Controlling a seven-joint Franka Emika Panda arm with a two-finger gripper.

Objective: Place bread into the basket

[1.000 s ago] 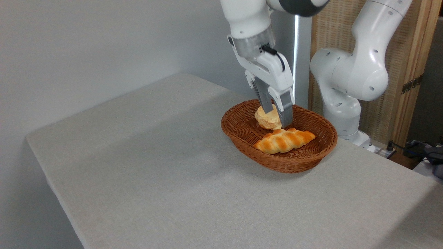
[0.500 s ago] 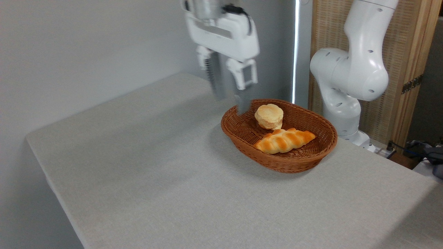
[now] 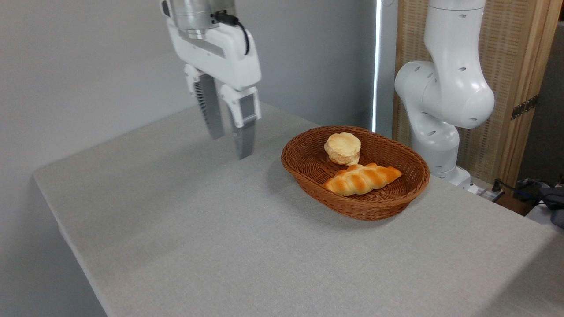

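The bread (image 3: 362,179) is lying inside the basket (image 3: 387,203), just in front of a round bun (image 3: 343,148). The claw (image 3: 229,141) is hanging wide open and empty over the worktop (image 3: 220,237), well left. The loaf is probably light and soft, best pinched across its middle.

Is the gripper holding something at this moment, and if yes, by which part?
Nothing is held. The gripper hangs open above the table; bread and bun lie in the basket.
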